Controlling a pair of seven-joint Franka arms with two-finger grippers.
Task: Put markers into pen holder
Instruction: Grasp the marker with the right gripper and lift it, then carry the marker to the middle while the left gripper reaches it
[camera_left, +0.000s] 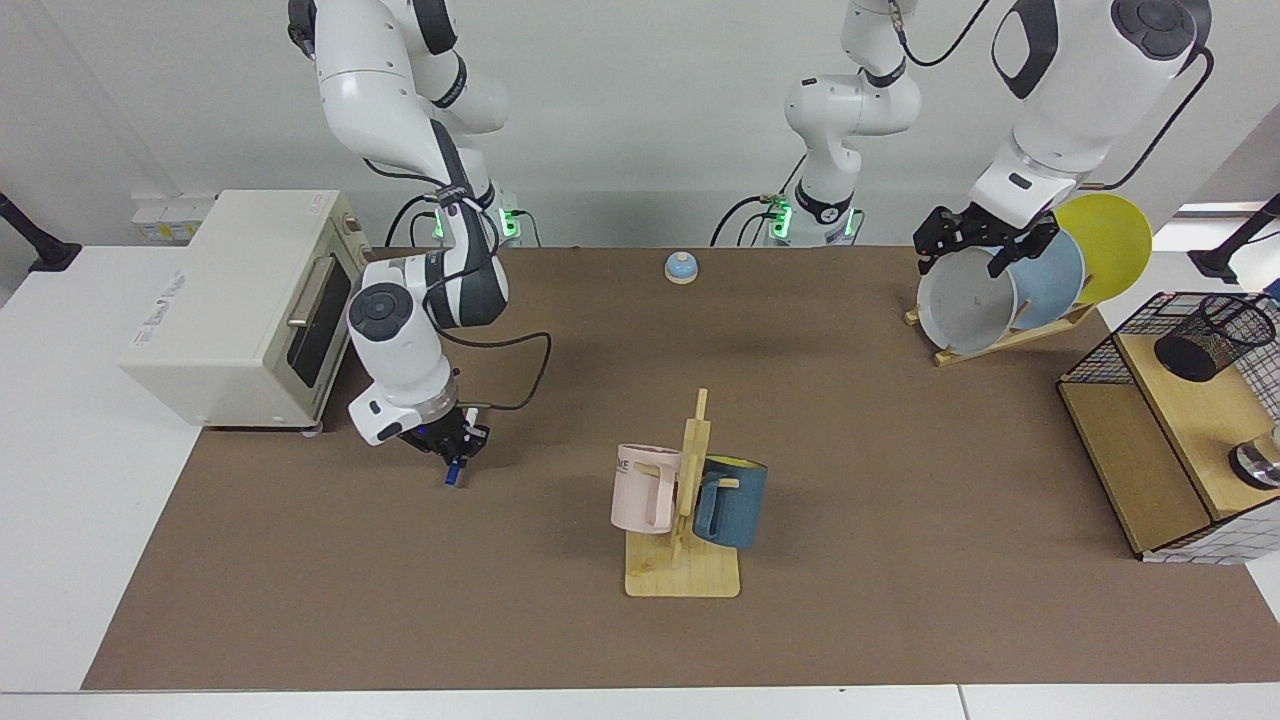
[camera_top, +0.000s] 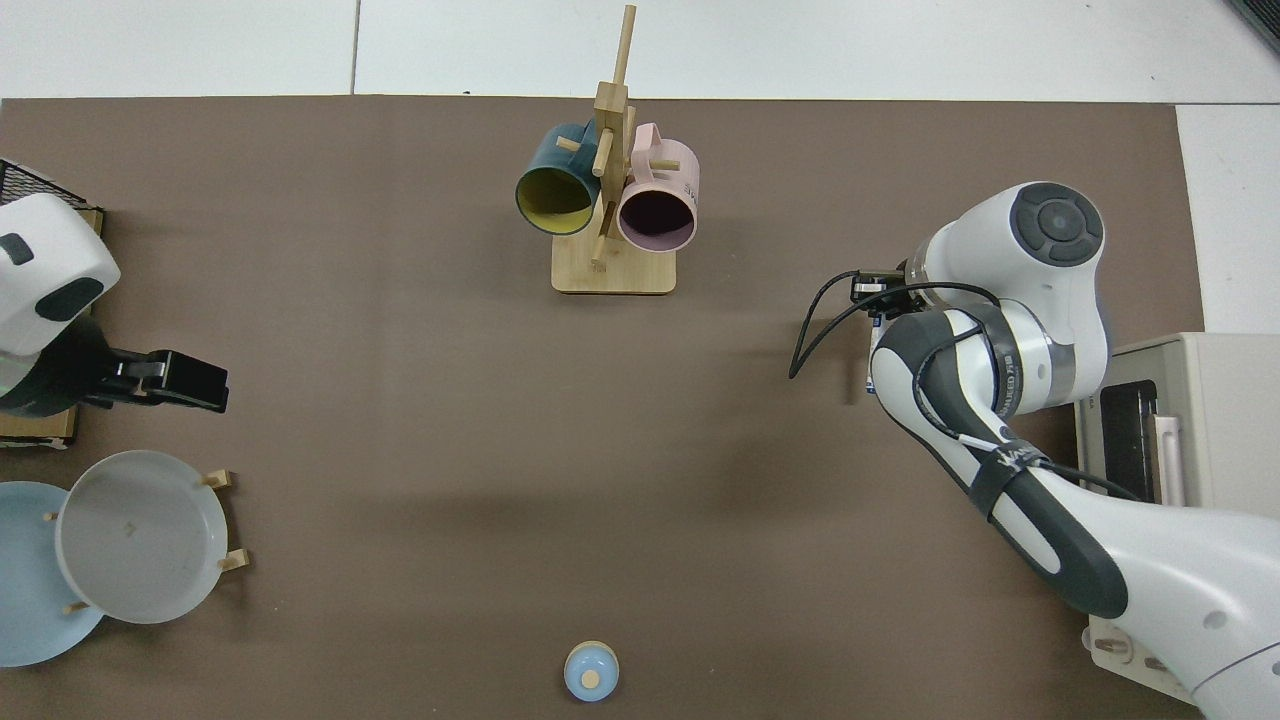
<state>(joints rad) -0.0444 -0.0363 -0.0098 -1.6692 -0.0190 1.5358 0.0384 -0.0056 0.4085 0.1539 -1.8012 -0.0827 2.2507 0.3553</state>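
My right gripper (camera_left: 452, 448) is shut on the marker (camera_left: 455, 470), in front of the toaster oven. The marker hangs nearly upright, with its blue end just above the brown mat. In the top view the right arm's wrist (camera_top: 1005, 290) covers that gripper and almost all of the marker. The pen holder (camera_left: 1213, 338), a small black mesh cup, stands upright on the wooden shelf of the wire basket at the far right. It is out of sight in the top view. My left gripper (camera_left: 960, 265) waits open over the grey plate; it also shows in the top view (camera_top: 190, 385).
A wooden mug rack (camera_left: 685, 560) holds a pink mug (camera_left: 645, 488) and a blue mug (camera_left: 730, 502) at the middle. A plate rack carries a grey plate (camera_left: 965, 300), a blue plate and a yellow plate. A toaster oven (camera_left: 240, 300) stands at the left; a small blue bell (camera_left: 681, 266) is at the back.
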